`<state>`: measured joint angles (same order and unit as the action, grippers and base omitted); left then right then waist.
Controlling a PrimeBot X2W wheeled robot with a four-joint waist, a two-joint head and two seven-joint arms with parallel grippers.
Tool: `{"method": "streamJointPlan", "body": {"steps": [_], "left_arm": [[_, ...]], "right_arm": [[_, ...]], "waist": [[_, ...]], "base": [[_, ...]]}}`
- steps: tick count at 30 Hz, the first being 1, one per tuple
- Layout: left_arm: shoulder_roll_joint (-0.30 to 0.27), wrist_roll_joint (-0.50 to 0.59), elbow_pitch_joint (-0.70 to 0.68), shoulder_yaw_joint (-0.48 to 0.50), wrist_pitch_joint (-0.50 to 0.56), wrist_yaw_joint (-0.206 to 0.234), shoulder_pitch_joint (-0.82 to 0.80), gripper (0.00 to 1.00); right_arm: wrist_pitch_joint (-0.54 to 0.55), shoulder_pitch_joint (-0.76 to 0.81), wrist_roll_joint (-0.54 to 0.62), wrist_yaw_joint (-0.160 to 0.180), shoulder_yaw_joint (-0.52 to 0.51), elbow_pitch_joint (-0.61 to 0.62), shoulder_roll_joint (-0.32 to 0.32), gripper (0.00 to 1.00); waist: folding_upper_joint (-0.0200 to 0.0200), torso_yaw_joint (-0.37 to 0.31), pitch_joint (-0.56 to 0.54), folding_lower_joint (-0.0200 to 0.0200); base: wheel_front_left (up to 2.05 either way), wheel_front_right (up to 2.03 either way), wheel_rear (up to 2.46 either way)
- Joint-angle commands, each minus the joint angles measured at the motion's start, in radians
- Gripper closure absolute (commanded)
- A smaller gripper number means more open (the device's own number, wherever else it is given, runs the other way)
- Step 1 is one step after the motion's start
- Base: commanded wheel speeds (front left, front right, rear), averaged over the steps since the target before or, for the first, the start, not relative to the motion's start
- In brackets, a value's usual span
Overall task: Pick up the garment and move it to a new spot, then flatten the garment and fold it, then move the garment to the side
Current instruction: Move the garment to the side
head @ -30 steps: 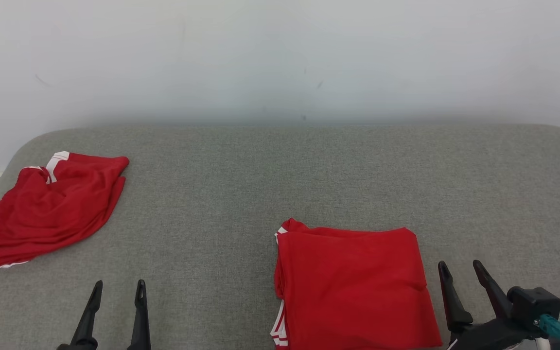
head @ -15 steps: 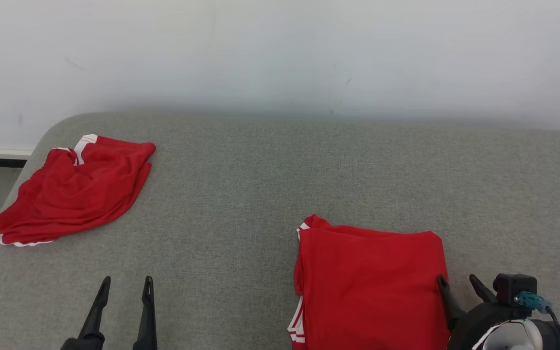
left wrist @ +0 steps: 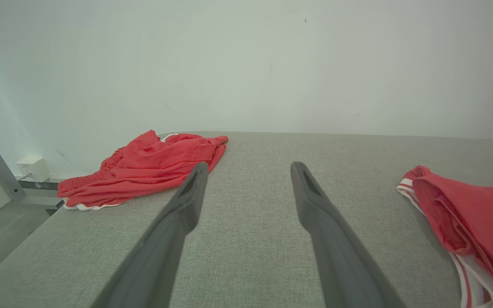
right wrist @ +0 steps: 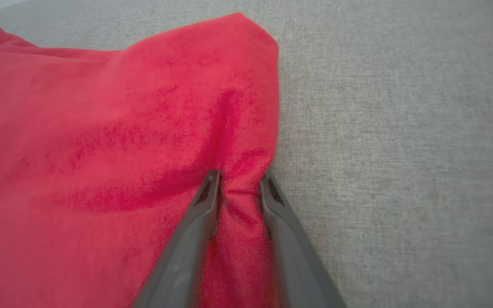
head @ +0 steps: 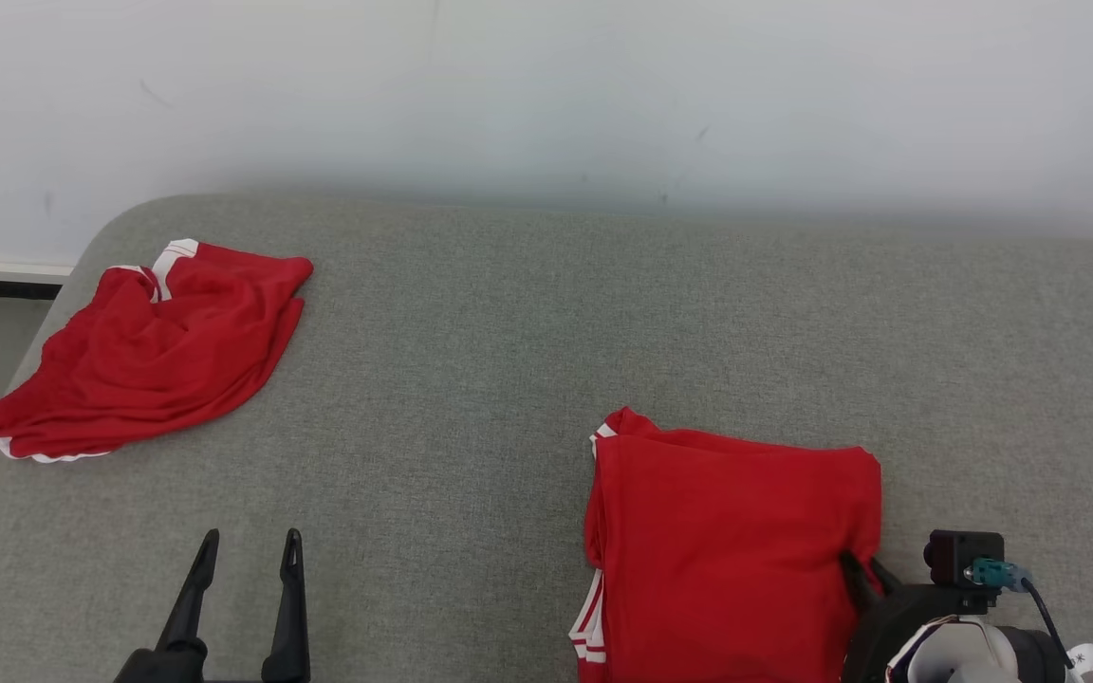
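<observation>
Grey cloth-covered tabletop [head: 546, 313], one in number, set against a pale wall; it carries everything described below.

Folded red garment [head: 727, 541], white-striped at its left edge, lies flat at the near right of the tabletop as a rough rectangle of several layers. Judged thin, light and limp. It should slide easily over the cloth surface, but the stack has no stiffness of its own and is likely to sag or come apart if it is lifted by a single point. A hold on the right-hand edge that takes in all the layers looks best suited to dragging it aside.

Crumpled red garment [head: 153, 356], with white trim, lies at the far left corner, well apart from the folded one. That makes two garments in all.

Right gripper [right wrist: 239, 179], at the right edge of the folded red garment, has its fingers drawn nearly together, pinching up a small ridge of cloth between them.

Left gripper [head: 250, 537] hangs over bare tabletop at the near left with its fingers spread apart, holding nothing. That makes two grippers in all.
</observation>
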<state>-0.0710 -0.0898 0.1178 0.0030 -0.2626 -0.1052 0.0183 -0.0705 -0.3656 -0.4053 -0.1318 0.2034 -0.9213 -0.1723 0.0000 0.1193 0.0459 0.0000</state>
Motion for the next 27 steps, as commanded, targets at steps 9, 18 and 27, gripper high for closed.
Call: {"method": "streamJointPlan", "body": {"steps": [9, 18, 27], "left_arm": [[0.006, -0.005, -0.004, -0.004, -0.003, 0.006, -0.040, 0.00], [0.012, 0.008, -0.032, -0.028, -0.003, 0.010, -0.135, 0.00], [-0.017, 0.028, -0.067, -0.031, -0.003, 0.000, -0.241, 0.00]], "right_arm": [[-0.028, -0.114, -0.043, 0.003, 0.068, -0.027, -0.042, 1.00], [-0.021, -0.368, -0.063, 0.003, 0.099, -0.014, -0.166, 1.00], [-0.020, -0.575, -0.074, 0.003, 0.091, -0.011, -0.319, 1.00]], "waist": [[0.0000, -0.015, 0.046, 0.0000], [0.0000, -0.047, 0.224, 0.0000], [0.0000, -0.139, 0.406, 0.0000]], "base": [[0.00, 0.00, 0.00], [0.00, 0.00, 0.00], [0.00, 0.00, 0.00]]}}
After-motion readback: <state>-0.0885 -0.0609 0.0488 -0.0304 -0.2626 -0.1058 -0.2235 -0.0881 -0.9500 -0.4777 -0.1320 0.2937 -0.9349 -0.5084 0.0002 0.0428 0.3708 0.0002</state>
